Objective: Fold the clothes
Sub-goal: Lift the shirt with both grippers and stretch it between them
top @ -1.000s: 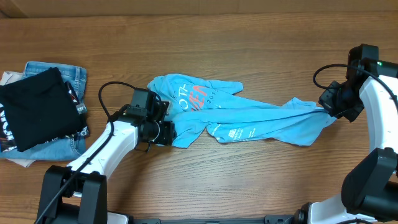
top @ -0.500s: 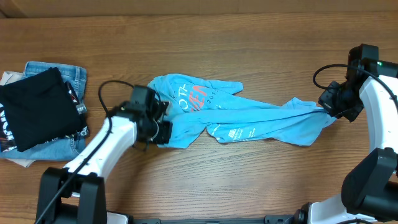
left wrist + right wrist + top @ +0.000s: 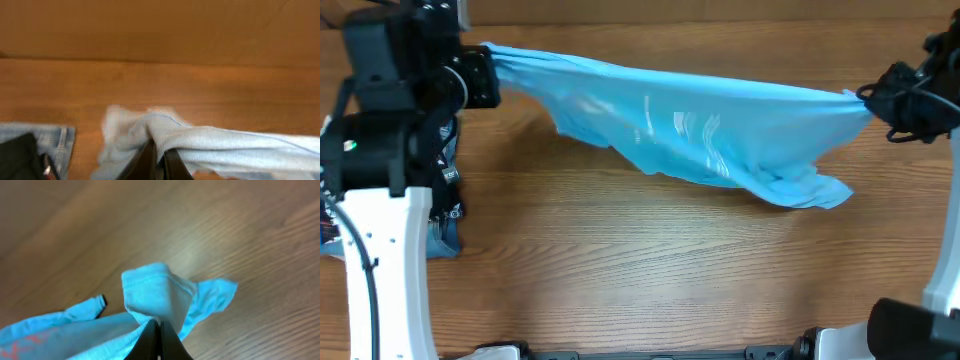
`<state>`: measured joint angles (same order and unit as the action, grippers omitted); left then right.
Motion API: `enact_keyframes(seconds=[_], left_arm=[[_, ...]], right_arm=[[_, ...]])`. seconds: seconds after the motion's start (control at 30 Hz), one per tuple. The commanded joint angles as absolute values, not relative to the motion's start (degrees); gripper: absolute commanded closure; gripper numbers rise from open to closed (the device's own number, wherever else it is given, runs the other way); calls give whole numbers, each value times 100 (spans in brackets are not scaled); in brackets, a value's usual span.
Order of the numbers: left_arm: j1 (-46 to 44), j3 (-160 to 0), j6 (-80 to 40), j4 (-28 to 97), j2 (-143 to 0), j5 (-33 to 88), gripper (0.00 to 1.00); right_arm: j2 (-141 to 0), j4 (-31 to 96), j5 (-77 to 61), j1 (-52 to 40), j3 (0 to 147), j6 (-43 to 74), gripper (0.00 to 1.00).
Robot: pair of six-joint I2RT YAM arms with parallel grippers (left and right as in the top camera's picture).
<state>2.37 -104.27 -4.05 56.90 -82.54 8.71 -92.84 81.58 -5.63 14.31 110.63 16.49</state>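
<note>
- The sky-blue T-shirt (image 3: 690,120) is up off the wooden table (image 3: 620,280), pulled out long between the two arms, and it runs across the far half from the far-left corner over to the right edge.
- The left gripper (image 3: 483,76) is clenched on one end of the shirt near the far-left corner. From its wrist camera the two dark fingertips (image 3: 148,159) are pressed together, with a bunched fold of pale blue cloth caught between them.
- The right gripper (image 3: 872,96) is clamped on the other end, out by the right edge. Its wrist view shows the fingers squeezed tight on a puckered knob of fabric that stands up above the tips.
- The top edge of the shirt is fairly taut and slopes gently down from left to right. The rest hangs below it in loose folds.
- The lowest part sags toward the right side of the table. I cannot tell whether that bottom corner touches the wood.
- Faint white marks show through the cloth near the middle, and the right wrist view catches a bit of red-orange print at its lower left.
- Under the left arm (image 3: 380,200), by the left edge, lie folded blue jeans (image 3: 35,134) with a black garment (image 3: 17,156) on top of them, well apart from the shirt.
</note>
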Motion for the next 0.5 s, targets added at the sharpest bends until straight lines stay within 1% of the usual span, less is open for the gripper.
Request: enact_keyframes(seconds=[0.0,0.23,0.47], left_arm=[[303,-10691,-386,6023,-8265,792,96],[303,-10702,-388,6726,-7894,1048,96],[303,-10689,-386,6742,-7747,987,96]], right_arm=[[-9236,8320,-482,1474,11371,1472,96],[-8882,8468,-532,1363,11559,1323,96],[-8967,8353,-528,1190,11557,1315,96]])
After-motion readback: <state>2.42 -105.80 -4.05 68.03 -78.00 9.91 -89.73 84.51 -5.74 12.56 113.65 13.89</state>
